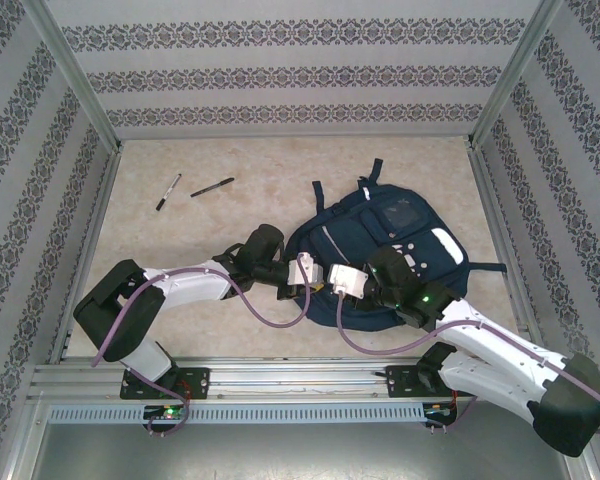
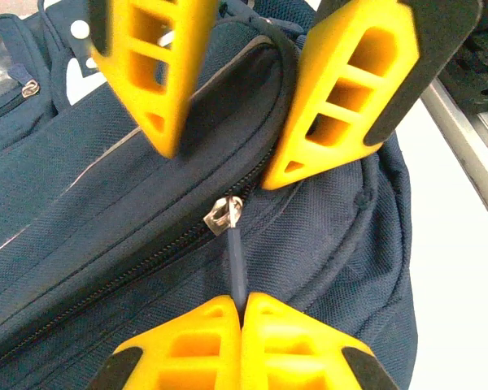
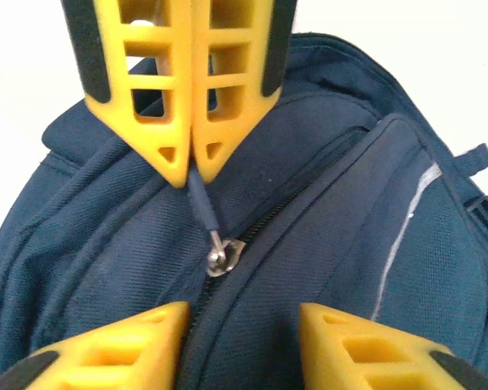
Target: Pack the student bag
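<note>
1 student bag (image 1: 380,235) lay flat on the worktop (image 1: 180,240), right of centre, front pockets up. My left fingers (image 2: 203,337) were clenched on 1 dark pull tab (image 2: 237,264) hanging from the metal zip slider (image 2: 224,216). My right fingers (image 3: 150,337) stood released, spread to either side of the zip line, facing the left pair. 2 pens (image 1: 212,187) lay near each other at the far left, well apart from the bag.
</note>
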You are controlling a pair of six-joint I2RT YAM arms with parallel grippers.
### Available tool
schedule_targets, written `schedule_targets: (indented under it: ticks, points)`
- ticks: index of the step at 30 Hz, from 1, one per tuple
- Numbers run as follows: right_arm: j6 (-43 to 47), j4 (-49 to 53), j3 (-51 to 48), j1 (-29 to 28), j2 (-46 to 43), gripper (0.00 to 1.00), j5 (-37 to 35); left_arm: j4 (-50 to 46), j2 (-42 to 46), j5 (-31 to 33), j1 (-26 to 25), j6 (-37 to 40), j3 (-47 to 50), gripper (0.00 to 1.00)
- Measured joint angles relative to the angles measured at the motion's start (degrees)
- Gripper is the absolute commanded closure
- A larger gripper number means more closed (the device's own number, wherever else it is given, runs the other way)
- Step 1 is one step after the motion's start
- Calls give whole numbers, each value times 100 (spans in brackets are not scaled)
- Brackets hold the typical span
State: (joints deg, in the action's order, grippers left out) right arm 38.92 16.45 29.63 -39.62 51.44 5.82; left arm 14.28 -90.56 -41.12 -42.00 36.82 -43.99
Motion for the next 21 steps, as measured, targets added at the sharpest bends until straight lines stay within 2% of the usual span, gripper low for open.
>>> schedule_targets:
  ticks: [2,8,14,18,19,21]
  points:
    - [-42,11,-13,-42,33,100,-44,4,11,48,0,-17,4,100]
    - [721,317,-11,-61,-267,100,243,-365,107,623,157,-96,-55,100]
    - [1657,787,26,50,-479,100,634,-444,264,1029,951,-151,90,100]
    - [2135,999,42,92,-533,100,855,-490,448,1364,1141,-146,216,100]
    - [2216,1038,42,90,-551,90,872,-553,494,1401,1172,-133,221,100]
    - [2240,1045,39,129,-568,59,929,-667,586,1370,1204,-107,232,100]
